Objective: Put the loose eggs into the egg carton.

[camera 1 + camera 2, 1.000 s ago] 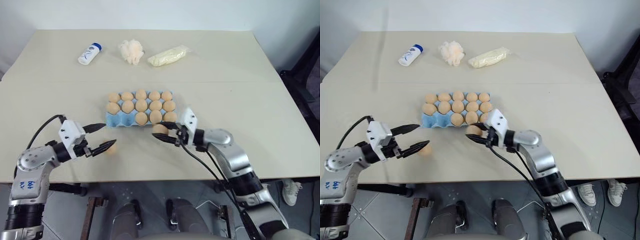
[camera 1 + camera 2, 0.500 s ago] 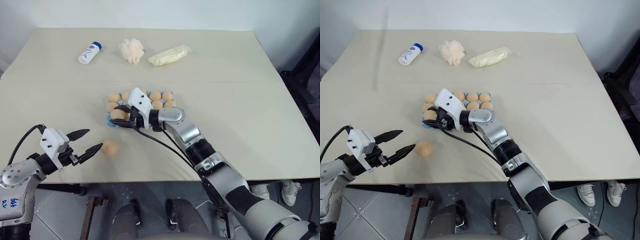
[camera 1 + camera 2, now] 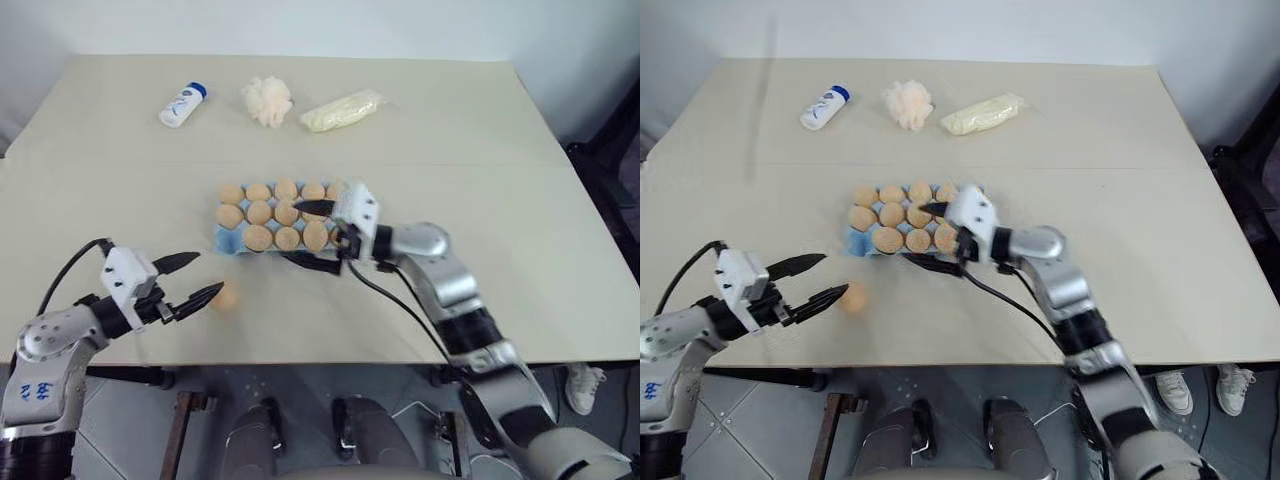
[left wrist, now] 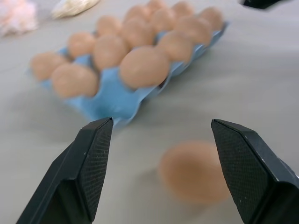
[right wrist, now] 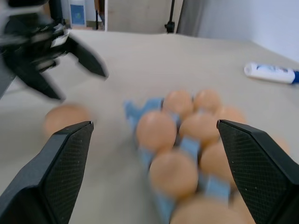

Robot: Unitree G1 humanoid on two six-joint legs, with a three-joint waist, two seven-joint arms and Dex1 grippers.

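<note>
The light-blue egg carton (image 3: 224,240) lies mid-table with tan eggs in nearly all its cups. One loose egg (image 3: 227,296) rests on the table in front of the carton's left end. My left gripper (image 3: 205,275) is open and level, its fingertips just left of that egg and not touching it; in the left wrist view the egg (image 4: 196,171) lies between and just beyond the fingers (image 4: 93,158). My right gripper (image 3: 292,232) is open wide and empty, level over the carton's front right part, pointing left.
Along the far side of the table (image 3: 520,200) lie a white bottle with a blue cap (image 3: 181,104), a fluffy white tuft (image 3: 266,100) and a pale yellow bag (image 3: 342,110). The table's front edge runs under both arms.
My right gripper, shut on an egg a second ago, swung over the carton's left part, let go and drew back right, now open. The front row holds one more egg. The left gripper ends about where it was.
</note>
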